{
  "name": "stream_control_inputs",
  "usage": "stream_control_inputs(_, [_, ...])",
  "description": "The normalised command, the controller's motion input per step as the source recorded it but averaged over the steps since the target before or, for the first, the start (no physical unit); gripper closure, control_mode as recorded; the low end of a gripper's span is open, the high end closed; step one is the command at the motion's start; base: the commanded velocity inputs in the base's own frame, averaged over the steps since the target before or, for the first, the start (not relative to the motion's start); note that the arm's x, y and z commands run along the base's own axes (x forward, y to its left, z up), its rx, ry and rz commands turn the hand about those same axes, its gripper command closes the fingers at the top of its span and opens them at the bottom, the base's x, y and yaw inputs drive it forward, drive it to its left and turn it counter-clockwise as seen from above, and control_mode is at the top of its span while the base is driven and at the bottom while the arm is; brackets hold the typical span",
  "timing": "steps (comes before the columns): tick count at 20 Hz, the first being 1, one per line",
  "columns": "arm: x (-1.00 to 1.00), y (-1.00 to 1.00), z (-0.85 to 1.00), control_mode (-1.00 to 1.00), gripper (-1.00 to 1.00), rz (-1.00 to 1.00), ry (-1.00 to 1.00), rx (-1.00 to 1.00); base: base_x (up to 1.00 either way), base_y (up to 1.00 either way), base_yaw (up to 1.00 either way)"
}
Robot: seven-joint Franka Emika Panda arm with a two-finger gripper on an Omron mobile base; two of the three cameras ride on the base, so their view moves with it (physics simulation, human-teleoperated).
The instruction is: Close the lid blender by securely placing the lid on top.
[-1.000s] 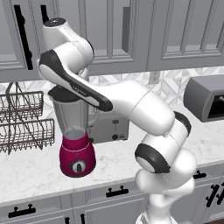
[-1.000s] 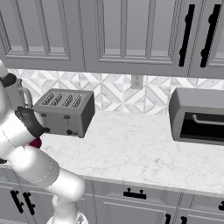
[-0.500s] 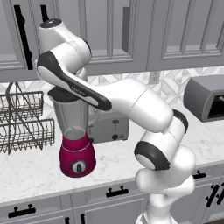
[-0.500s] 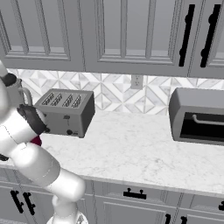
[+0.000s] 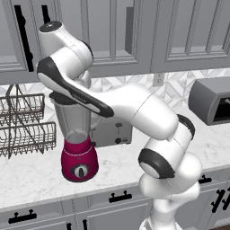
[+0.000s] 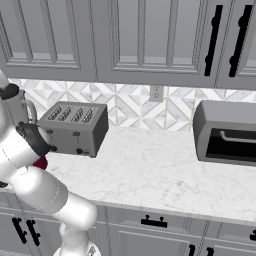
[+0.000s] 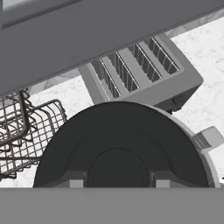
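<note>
The blender (image 5: 74, 123) stands on the counter, a clear greyish jar on a magenta base (image 5: 80, 161) with a round dial. The black lid (image 5: 62, 97) lies flat on the jar's rim. In the hand view the lid (image 7: 120, 144) is a big dark disc right below my gripper (image 7: 119, 183), with the jar's handle (image 7: 208, 138) sticking out at its right. Both fingertips (image 7: 77, 182) stand wide apart over the lid, and the gripper is open. In the right base view the jar (image 6: 17, 110) and the lid (image 6: 9, 92) sit at the left edge, behind my arm.
A grey slotted toaster (image 6: 75, 127) stands just right of the blender. A wire dish rack (image 5: 22, 121) is on its left. A dark toaster oven (image 6: 227, 132) sits at the far right. Wall cabinets (image 5: 134, 31) hang close above my arm.
The upper arm has shifted slightly over the blender. The lid stays on the jar's rim and the blender has not moved.
</note>
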Motion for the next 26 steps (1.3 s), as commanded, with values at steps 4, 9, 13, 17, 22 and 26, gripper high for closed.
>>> stream_control_inputs(4, [0.0,-0.24,-0.02,-1.0,1.0,0.04,-0.1,0.0,0.0,0.0,0.0])
stream_control_inputs(9, [0.0,-0.23,-0.01,-1.0,1.0,0.04,-0.07,0.0,0.0,0.0,0.0])
stream_control_inputs(13, [0.0,-0.03,-0.27,-1.0,1.0,0.05,0.0,0.0,0.0,0.0,0.0])
stream_control_inputs(17, [-0.02,0.3,-0.35,-1.0,1.0,0.09,0.01,0.0,0.0,0.0,0.0])
stream_control_inputs(22, [-0.12,0.27,-0.19,-1.0,1.0,0.09,0.0,0.0,0.0,0.0,0.0])
stream_control_inputs(26, [0.0,0.43,-0.26,-1.0,1.0,0.09,0.0,0.0,0.0,0.0,0.0])
